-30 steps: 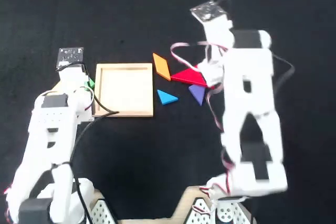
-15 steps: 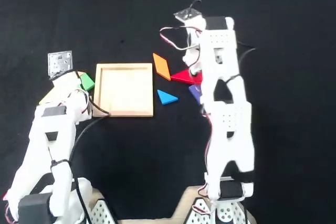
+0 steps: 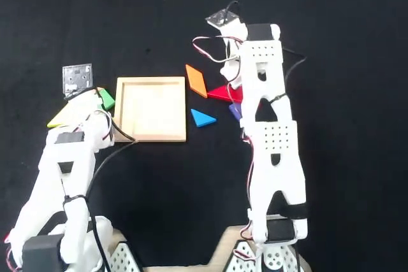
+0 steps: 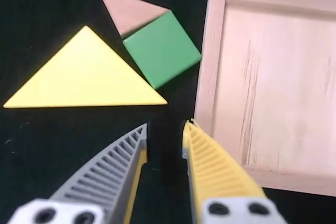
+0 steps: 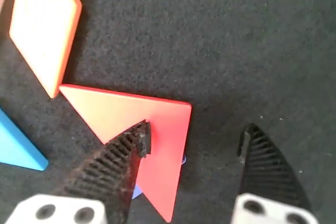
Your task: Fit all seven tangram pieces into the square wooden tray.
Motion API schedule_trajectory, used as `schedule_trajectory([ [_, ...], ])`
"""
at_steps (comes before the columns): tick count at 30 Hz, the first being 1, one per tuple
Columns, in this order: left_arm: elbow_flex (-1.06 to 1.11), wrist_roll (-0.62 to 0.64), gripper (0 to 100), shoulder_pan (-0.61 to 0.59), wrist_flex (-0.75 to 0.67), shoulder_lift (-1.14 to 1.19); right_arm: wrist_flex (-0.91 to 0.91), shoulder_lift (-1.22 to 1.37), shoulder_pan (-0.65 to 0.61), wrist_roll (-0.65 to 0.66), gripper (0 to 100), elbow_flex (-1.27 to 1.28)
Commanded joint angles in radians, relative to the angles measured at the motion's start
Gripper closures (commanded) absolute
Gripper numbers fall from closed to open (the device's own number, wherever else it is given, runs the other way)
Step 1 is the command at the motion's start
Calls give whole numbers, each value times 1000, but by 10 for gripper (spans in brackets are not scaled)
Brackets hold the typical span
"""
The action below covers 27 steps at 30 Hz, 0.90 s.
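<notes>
The right gripper [image 5: 194,139], spread wide, is hovering over the red triangle [image 5: 137,109] right of the empty square wooden tray [image 3: 150,136], seemingly starting a first pick that needs lowering and closing, while the left gripper [image 4: 165,132], narrowly parted, is sitting beside the tray's left rim.

We look steeply down over the whole black table [image 3: 357,62] from a fixed high camera. Our two wrist cameras hang close above that tabletop, facing down. The left one shares the wooden tray [image 3: 152,108] with the high view; the right shares the red triangle [image 3: 224,93].
</notes>
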Motion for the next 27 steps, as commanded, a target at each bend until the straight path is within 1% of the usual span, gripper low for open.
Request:
schedule_trajectory([
  [1,-7,5,881,16,-20,0,37,-27,-2,37,722,25],
  [4,-7,5,881,16,-21,0,37,-74,-15,89,723,122],
  [13,-7,3,881,16,-21,0,37,-340,-58,155,723,423],
  [18,-7,3,881,16,-21,0,29,-453,-83,247,723,624],
  [27,-4,3,881,16,-21,0,-49,-374,-31,265,723,633],
])
